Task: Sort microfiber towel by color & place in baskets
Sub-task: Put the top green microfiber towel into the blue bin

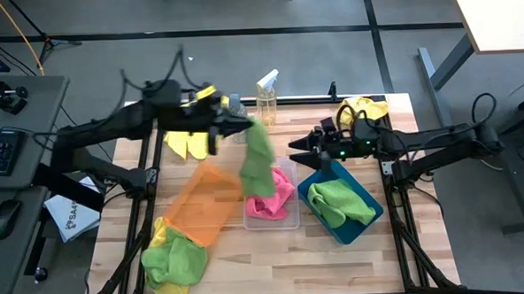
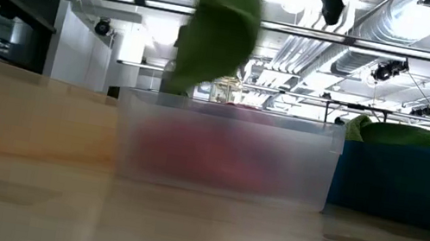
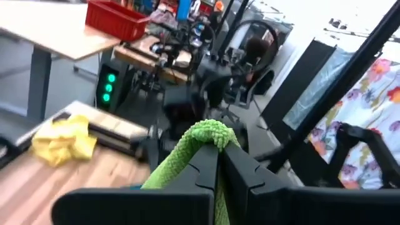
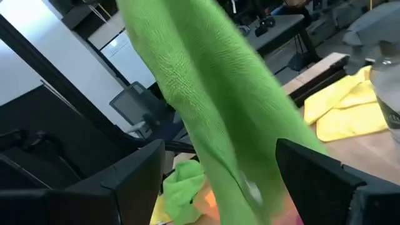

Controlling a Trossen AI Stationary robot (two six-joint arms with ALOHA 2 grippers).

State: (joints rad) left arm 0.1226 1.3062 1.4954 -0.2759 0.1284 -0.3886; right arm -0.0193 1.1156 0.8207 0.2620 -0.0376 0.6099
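My left gripper (image 1: 246, 126) (image 3: 219, 153) is over the far middle of the table, shut on a lime green towel (image 1: 257, 160) (image 2: 216, 33) that hangs above the clear basket (image 1: 285, 219) (image 2: 224, 144). That basket holds pink towels (image 1: 269, 204). My right gripper (image 1: 295, 146) (image 4: 220, 150) is open just right of the hanging towel (image 4: 206, 94), its fingers either side of it in the right wrist view and apart from it in the high view. The teal basket (image 1: 364, 220) holds a green towel (image 1: 340, 201). The orange basket (image 1: 204, 203) lies left of the clear one. My left gripper pinches the green towel between its two fingers at a bunched fold at its upper end (image 3: 209, 132), which pokes out past the fingertips. The fingers reach level from the table's left. The towel is lifted clear and hangs slack below them, above the clear basket.
Two clear spray bottles (image 1: 266, 98) stand at the far edge. Yellow towels lie far left (image 1: 186, 143) and far right (image 1: 367, 107) (image 3: 62, 140). A green towel (image 1: 174, 257) on a yellow one lies at the near left corner. Bare wood shows along the near edge.
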